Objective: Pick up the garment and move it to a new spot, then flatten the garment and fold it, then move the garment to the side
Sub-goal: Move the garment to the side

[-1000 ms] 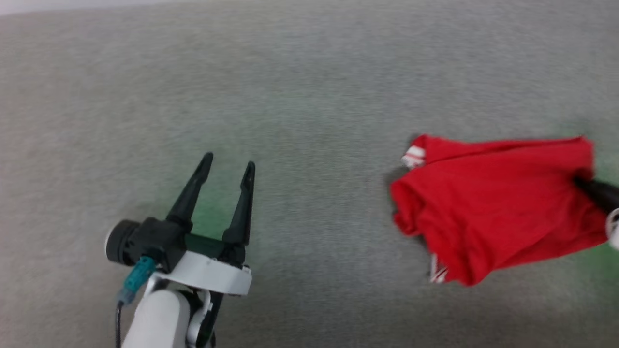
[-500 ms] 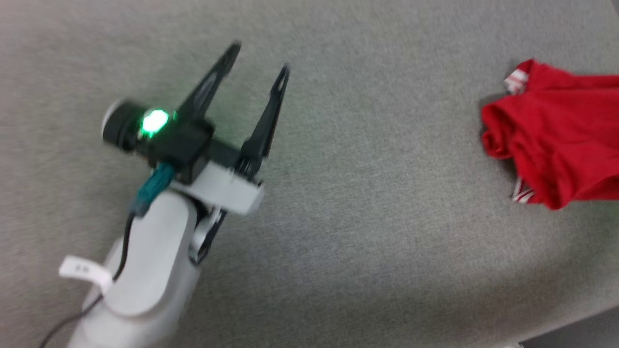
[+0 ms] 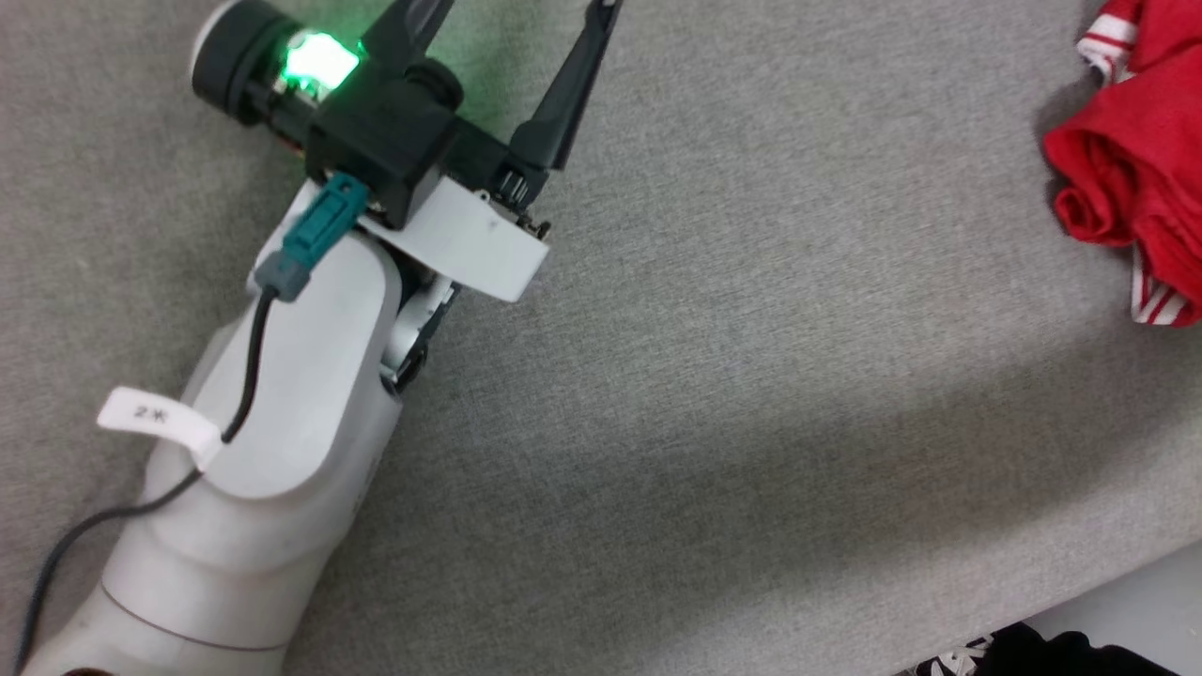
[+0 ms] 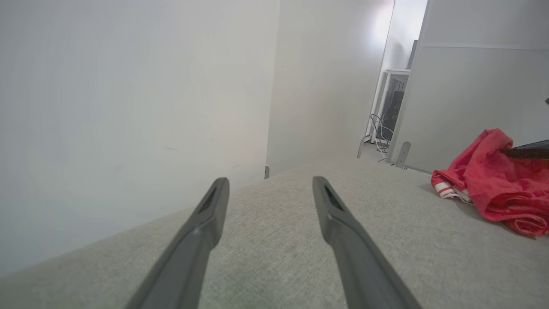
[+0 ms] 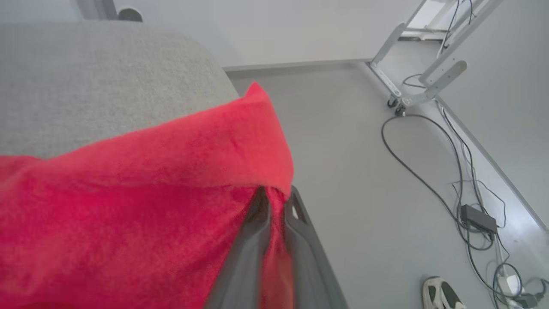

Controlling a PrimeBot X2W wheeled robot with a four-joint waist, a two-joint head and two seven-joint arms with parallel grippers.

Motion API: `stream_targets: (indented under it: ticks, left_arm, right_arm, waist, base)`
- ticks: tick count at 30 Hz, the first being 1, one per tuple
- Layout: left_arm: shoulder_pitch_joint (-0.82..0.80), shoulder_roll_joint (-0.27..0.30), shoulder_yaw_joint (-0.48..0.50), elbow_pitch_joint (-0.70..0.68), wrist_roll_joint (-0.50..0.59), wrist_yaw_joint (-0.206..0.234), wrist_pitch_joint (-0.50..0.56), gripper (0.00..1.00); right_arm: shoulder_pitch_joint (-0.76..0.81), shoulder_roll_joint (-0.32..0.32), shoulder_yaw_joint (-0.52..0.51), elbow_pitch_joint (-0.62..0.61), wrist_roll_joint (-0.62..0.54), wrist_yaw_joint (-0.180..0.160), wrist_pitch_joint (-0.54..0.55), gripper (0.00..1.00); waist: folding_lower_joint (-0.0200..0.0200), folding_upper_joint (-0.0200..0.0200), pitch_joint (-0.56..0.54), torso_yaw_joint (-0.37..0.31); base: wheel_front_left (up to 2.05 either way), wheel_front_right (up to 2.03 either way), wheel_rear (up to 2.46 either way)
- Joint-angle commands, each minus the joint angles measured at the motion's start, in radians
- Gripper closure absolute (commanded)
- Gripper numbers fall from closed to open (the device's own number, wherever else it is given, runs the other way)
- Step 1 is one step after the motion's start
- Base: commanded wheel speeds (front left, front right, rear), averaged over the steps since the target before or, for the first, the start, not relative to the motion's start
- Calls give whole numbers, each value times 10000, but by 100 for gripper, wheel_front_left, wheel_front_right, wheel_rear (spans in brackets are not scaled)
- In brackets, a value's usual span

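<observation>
The garment (image 3: 1141, 141) is a bunched red cloth with red-and-white striped trim, lying at the right edge of the head view on the grey fabric surface (image 3: 751, 376). My right gripper (image 5: 276, 201) is shut on a fold of the garment (image 5: 128, 193), red cloth pinched between its two fingers over the surface's rounded corner. In the left wrist view the garment (image 4: 493, 184) lies far to the right, with a dark finger of the right gripper (image 4: 527, 150) on it. My left gripper (image 3: 502, 28) stands open and empty, well to the garment's left, its fingers (image 4: 214, 206) above bare fabric.
The grey surface ends in an edge at the head view's lower right, with a dark object (image 3: 1033, 652) below it. Beyond the corner are floor cables (image 5: 429, 180), a power adapter (image 5: 478, 216), a shoe (image 5: 441, 294) and a wheeled metal frame (image 5: 429, 73). White walls stand behind.
The head camera has moved, so the whole picture has slid: my left arm now looms larger and the garment sits at the right edge. Both grippers hold their states.
</observation>
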Motion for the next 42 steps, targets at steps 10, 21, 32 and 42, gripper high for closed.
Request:
stream_targets:
  ticks: [10,21,32,42]
  left_arm:
    - [196,95,40,212,158,-22,0,0]
    - [1490,-573,489,-50,66,-20,-3,0]
    - [3426,-1220,1264,-55,-134,-20,-3,0]
    - [5525,-1495,2360,77,-308,-21,-8,0]
  right_arm:
    - [-584,442,520,1442,249,-17,-898,0]
    - [-16,-186,1375,836,396,-17,-1274,0]
    - [652,-295,2446,-410,68,-17,-1363,0]
    - [2190,221,1630,-2098,-600,-17,-1384,0]
  waist:
    - [0,0,134,93]
    - [0,0,-1631,841]
    - [0,0,-3337,2350]
    - [0,0,-4767,3670]
  base:
    - [0,0,0]
    - [0,0,0]
    - [0,0,0]
    - [0,0,0]
